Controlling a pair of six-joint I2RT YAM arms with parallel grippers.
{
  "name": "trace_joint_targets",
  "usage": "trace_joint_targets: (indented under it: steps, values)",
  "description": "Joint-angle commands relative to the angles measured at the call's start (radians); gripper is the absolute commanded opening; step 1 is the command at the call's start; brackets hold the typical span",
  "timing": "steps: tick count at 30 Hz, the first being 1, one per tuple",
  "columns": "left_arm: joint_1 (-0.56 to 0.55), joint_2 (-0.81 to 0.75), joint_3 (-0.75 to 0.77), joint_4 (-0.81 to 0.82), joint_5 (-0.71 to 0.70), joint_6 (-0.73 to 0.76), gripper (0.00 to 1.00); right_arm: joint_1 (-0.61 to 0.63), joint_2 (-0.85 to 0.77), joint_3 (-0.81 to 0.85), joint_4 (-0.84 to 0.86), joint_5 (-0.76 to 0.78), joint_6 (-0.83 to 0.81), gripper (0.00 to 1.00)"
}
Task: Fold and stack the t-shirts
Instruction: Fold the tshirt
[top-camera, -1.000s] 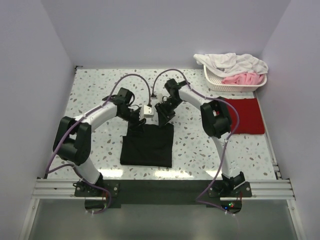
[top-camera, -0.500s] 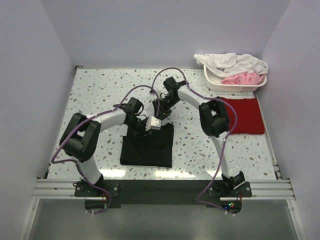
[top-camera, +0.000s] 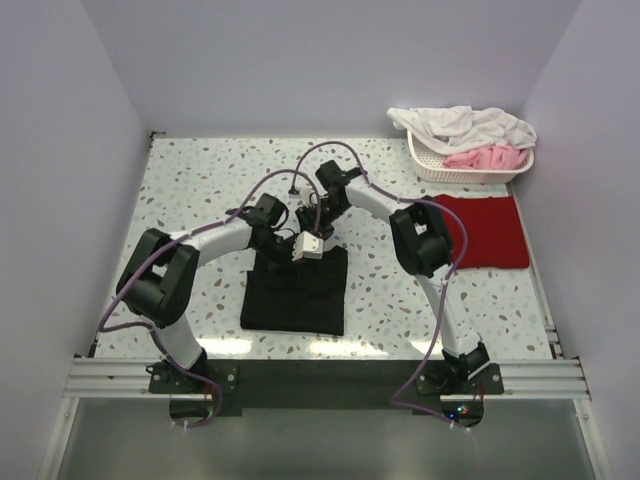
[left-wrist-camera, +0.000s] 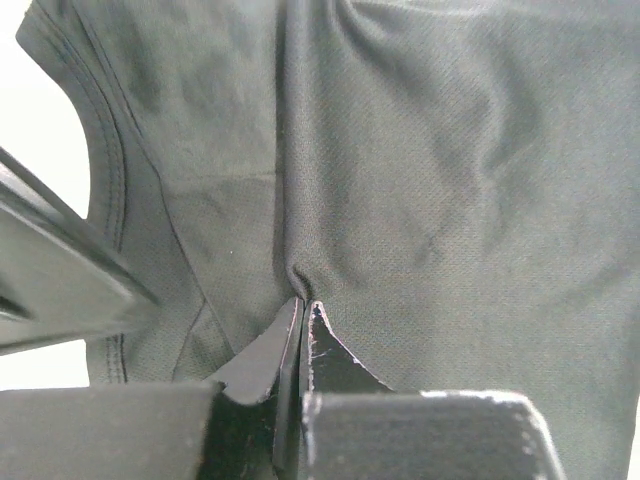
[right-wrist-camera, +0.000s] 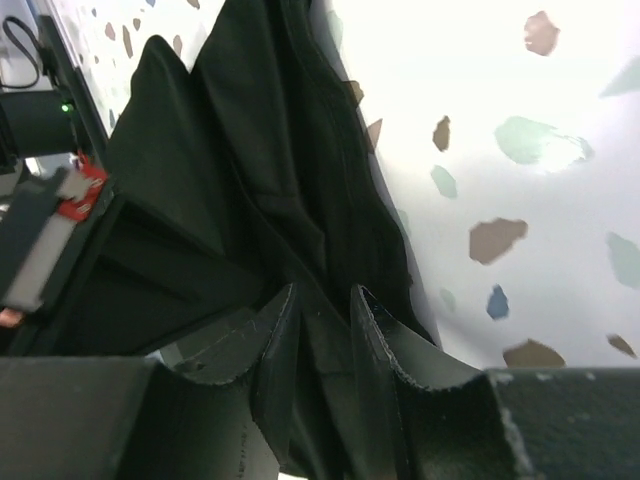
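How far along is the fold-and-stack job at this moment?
Done: the red t-shirt lies folded flat on the right. In hand: the black t-shirt, partly folded at centre, its far edge pinched by the left gripper, the right gripper's fingers apart at the cloth. Left: finish that fold, then stack the two shirts, which lie apart.

In the left wrist view the black shirt (left-wrist-camera: 420, 180) runs off the top, right and bottom edges; its fold vanishes between the left gripper's (left-wrist-camera: 303, 312) fingers. The right wrist view shows the cloth between the right gripper's fingers. From above, both grippers' fingertips and the shirt's far edge are covered, and the right arm (top-camera: 425, 240) hides part of the red shirt's (top-camera: 495, 232) left edge.
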Motion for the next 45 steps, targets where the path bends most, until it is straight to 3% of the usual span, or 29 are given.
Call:
trace_joint_targets:
  steps: [1, 10, 29, 40, 45]
  values:
    - [-0.015, -0.068, 0.011, 0.004, 0.022, 0.010, 0.00, 0.007, 0.032, -0.002, 0.016, -0.007, -0.033, 0.31]
    - [-0.028, -0.137, 0.038, 0.054, -0.035, 0.032, 0.00, 0.007, 0.074, -0.002, -0.033, -0.001, -0.108, 0.30]
    - [-0.028, -0.108, -0.031, 0.381, -0.172, 0.012, 0.00, 0.007, 0.057, -0.022, -0.050, -0.032, -0.139, 0.31]
    - [-0.051, -0.177, -0.149, 0.485, -0.217, -0.008, 0.00, 0.001, 0.018, 0.197, -0.209, 0.062, -0.257, 0.35]
    - [-0.057, -0.198, -0.163, 0.499, -0.216, 0.005, 0.00, 0.000, -0.005, 0.199, -0.193, 0.126, -0.274, 0.32]
